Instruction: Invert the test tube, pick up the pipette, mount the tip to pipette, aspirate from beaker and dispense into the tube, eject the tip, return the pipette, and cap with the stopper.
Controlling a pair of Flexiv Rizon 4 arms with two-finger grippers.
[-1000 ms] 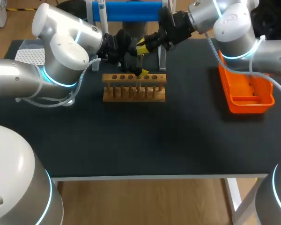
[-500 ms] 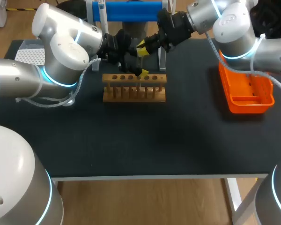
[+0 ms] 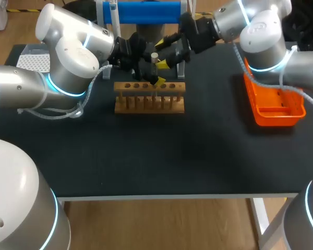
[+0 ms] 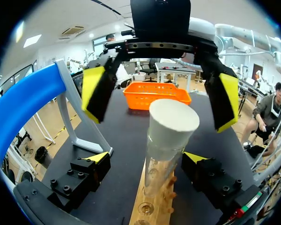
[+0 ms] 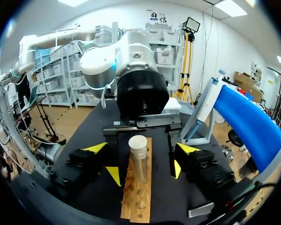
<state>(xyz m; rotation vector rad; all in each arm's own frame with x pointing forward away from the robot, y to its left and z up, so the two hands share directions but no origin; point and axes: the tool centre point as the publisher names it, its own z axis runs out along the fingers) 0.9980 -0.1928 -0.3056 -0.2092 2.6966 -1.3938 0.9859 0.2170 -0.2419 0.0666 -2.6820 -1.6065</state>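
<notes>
Since the stopper (image 4: 172, 123) already sits in the mouth of the test tube (image 4: 159, 164), capping looks complete, and little seems left beyond drawing the arms away. Nearest, the wooden rack (image 3: 148, 99) on the table (image 3: 198, 156) holds the upright tube in one hole; liquid inside cannot be made out. At right lies the orange tray (image 3: 274, 121), contents indistinct. The left end effector (image 5: 144, 172) stands open around the tube's lower part. Farther off, the right end effector (image 4: 161, 97) is spread wide either side of the stopper, clear of it.
</notes>
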